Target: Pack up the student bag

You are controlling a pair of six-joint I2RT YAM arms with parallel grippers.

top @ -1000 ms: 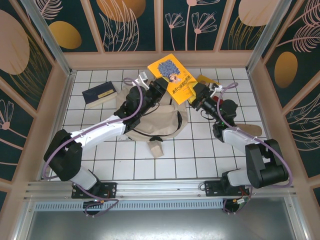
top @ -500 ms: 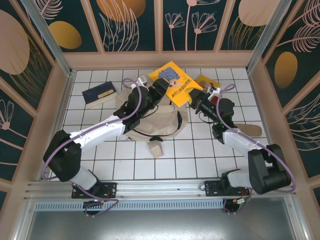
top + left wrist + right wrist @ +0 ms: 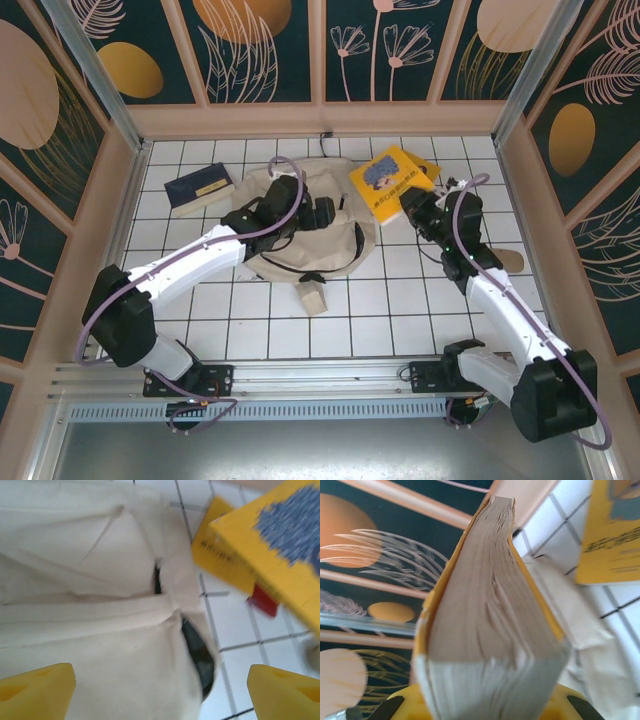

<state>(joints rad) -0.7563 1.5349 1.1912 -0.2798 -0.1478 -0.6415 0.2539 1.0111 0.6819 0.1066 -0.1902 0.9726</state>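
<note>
One yellow book (image 3: 390,180) has left the left gripper (image 3: 324,213), now open over the student bag (image 3: 300,255) at table centre. The right gripper (image 3: 414,205) clamps it, shifted toward the bag's 2 o'clock.

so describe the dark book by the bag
Find the beige student bag on the white tiled table. Left of it, alone, lies the book. It is navy-covered, unlike the yellow books right of the bag.

Bag (image 3: 290,258) lies mid-counter (image 3: 250,330). Book (image 3: 197,188) on counter to its left. Second book (image 3: 392,180) right of bag, held up over third book (image 3: 430,170) at back right
</note>
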